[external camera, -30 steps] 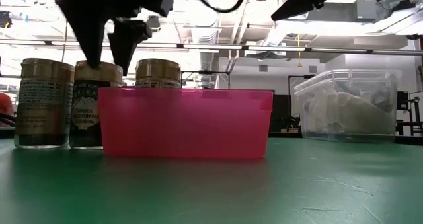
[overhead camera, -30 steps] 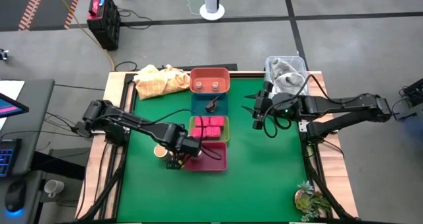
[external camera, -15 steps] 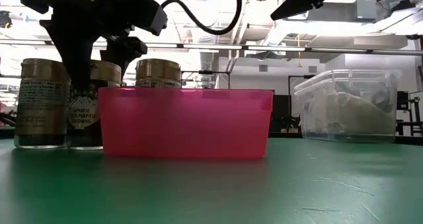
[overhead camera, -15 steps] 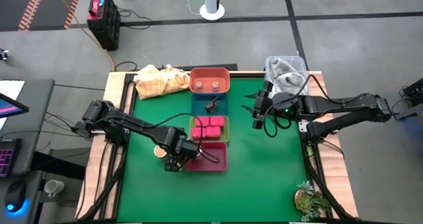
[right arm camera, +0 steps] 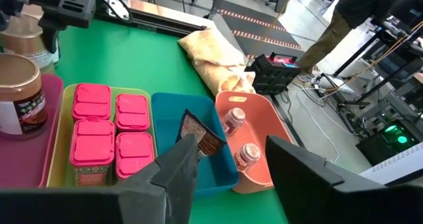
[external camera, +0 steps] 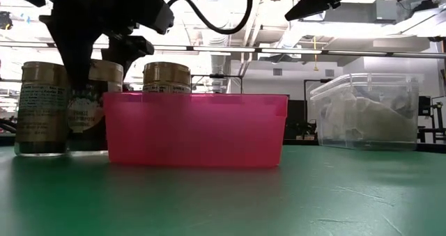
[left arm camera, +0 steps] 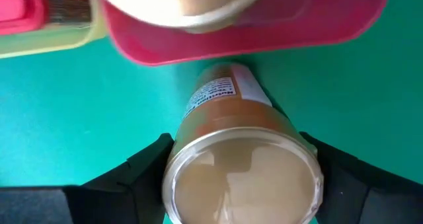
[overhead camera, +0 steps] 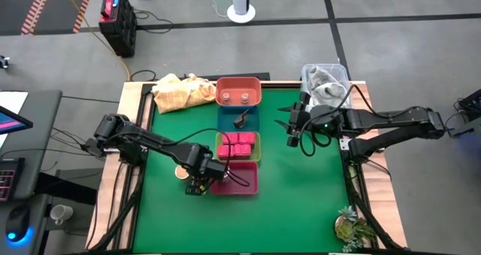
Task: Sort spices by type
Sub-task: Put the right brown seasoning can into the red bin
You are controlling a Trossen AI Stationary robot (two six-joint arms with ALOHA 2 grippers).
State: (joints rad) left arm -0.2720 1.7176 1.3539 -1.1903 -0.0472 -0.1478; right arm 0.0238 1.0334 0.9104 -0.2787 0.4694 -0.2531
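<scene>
A tan jar (left arm camera: pixel 241 178) with a cream lid is held in the left claw (overhead camera: pixel 197 184), the two dark fingers (left arm camera: pixel 142 174) being closed against its sides, as the left wrist view shows. In the high view this claw is found at about 9 o'clock from the desk's (overhead camera: pixel 301 202) centre, just beside the left edge of the pink tray (overhead camera: pixel 244 181). The jar is carried upright, its long axis vertical; in the low view it (external camera: pixel 87 107) appears lifted slightly off the green surface, though this cannot be told for certain. The relation on which the coming move turns is judged to be this: the pink tray lies at 3 o'clock from the held jar, immediately next to it, so a short lift and a sideways shift over the wall would be called for. One like jar (right arm camera: pixel 20 95) is already seen standing inside that tray, and another (external camera: pixel 38 109) stands on the desk beside the held one. The left arm is much the nearer to this tray. The right claw (overhead camera: pixel 291 127) is held partly open and empty at about 1 o'clock, well apart, above bare desk beside the blue tray (overhead camera: pixel 239 113). The four pink blocks (overhead camera: pixel 237 144) lie in the yellow-green tray (overhead camera: pixel 258 151).
</scene>
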